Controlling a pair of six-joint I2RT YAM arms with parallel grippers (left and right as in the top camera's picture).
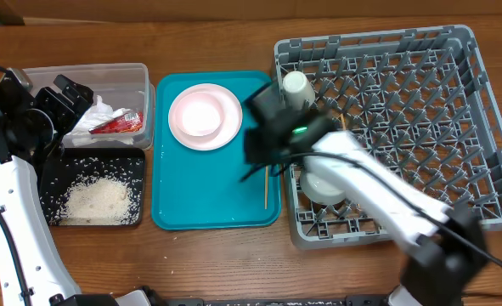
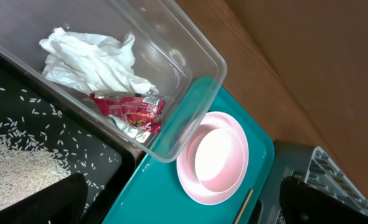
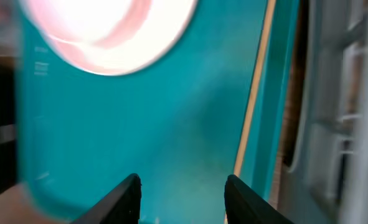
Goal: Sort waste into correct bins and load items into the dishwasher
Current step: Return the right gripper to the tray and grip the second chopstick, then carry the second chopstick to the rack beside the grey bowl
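Observation:
A clear tub (image 1: 140,81) holds the crumpled white-and-red wrapper (image 1: 117,124), which also shows in the left wrist view (image 2: 131,109). The black tray (image 1: 55,174) holds rice (image 1: 100,200). A pink bowl (image 1: 198,113) sits on a pink plate (image 1: 231,127) on the teal tray. One chopstick (image 1: 267,189) lies along that tray's right edge and shows in the right wrist view (image 3: 252,93). A white cup (image 1: 296,84) and a white bowl (image 1: 321,187) stand in the grey dish rack (image 1: 420,93). My left gripper (image 2: 184,205) is open and empty by the tub. My right gripper (image 3: 182,186) is open, low over the teal tray, just left of the chopstick.
The teal tray (image 1: 208,191) lies between the two bins and the rack. My right arm (image 1: 369,191) crosses the rack's front left corner and hides part of the bowl. Bare wooden table (image 1: 234,42) runs along the back.

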